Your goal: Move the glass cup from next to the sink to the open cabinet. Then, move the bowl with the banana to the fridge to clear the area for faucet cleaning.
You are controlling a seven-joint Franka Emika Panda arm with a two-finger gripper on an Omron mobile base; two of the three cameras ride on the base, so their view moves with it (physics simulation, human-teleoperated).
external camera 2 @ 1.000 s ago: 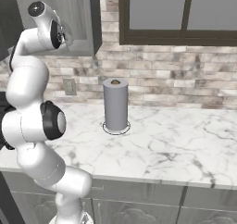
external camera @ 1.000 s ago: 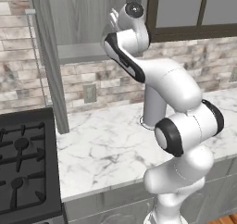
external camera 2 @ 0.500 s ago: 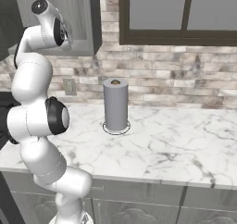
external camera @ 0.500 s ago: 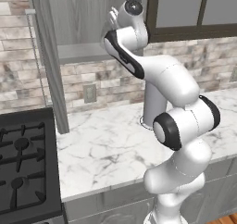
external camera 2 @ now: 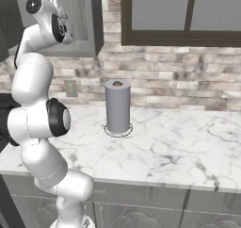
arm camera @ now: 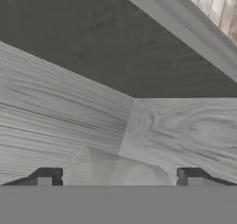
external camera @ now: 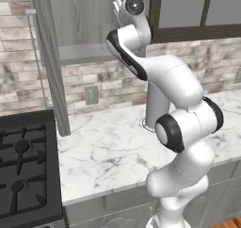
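- Marble counter [external camera: 108, 156]: I see it across the lower half of both base views, a black stove [external camera: 23, 170] at the lower left of the left base view.
- Open cabinet [external camera: 80, 29]: upper left of the left base view, door swung out, grey wood inside. In the hand view its shelf and back wall take up most of the frame.
- Robot arm [external camera: 183, 128]: reaches up from the lower right of the left base view, hand inside the cabinet mouth.
- Paper towel roll [external camera 2: 117, 107]: upright on the counter, centre of the right base view.
- Glass cup [arm camera: 121, 172]: pale and translucent, low centre of the hand view, standing on the cabinet shelf between the fingertips. I judge it light, rigid, slippery and breakable; best taken around the side wall at mid height, with gentle pressure.
- Gripper [arm camera: 120, 177]: jaws spread wide, one tip either side of the cup with a gap on each side; nothing grasped, so I judge the cup released.
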